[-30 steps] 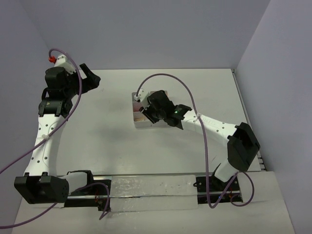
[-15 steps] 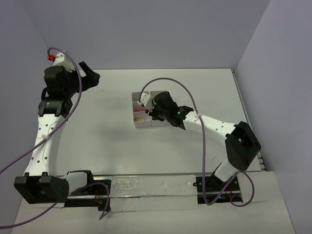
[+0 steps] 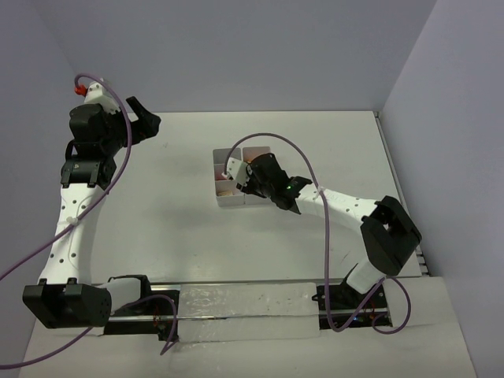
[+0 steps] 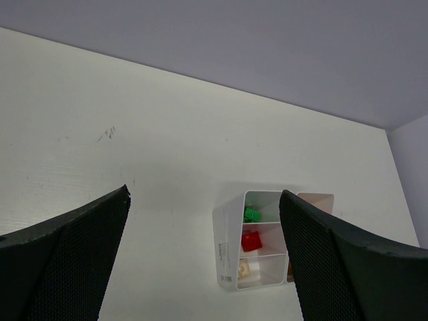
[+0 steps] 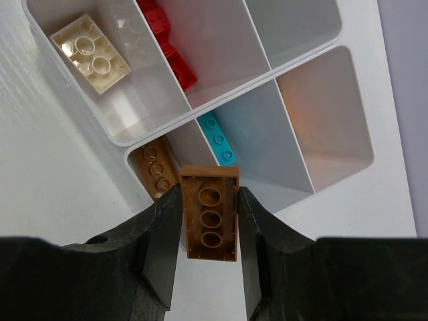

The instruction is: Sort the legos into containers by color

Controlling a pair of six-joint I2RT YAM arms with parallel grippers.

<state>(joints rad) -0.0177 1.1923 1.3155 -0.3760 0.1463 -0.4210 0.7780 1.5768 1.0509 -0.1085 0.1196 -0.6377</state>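
Clamping one brown lego [image 5: 211,227] between the fingers of the right gripper [image 5: 208,200], long axis pointing straight out from the wrist, hollow underside toward the camera. Hanging over the near edge of the white tray [image 5: 267,77], roughly above the wall between two compartments.

Matching compartment just to the left in the wrist view, already holding a second brown lego [image 5: 156,175] lying along about the same axis. Teal lego [image 5: 218,138] in the neighbour to the right.

Probably calls for a small nudge left and forward before letting go; otherwise risks landing on the wall or outside the rim.

Elsewhere in the tray: red legos [image 5: 175,63], cream lego [image 5: 90,53], green lego [image 4: 252,214].

Left gripper [image 4: 204,197] with fingers spread wide, nothing held, parked well apart from the tray at far left, so right gripper clearly the nearer one.
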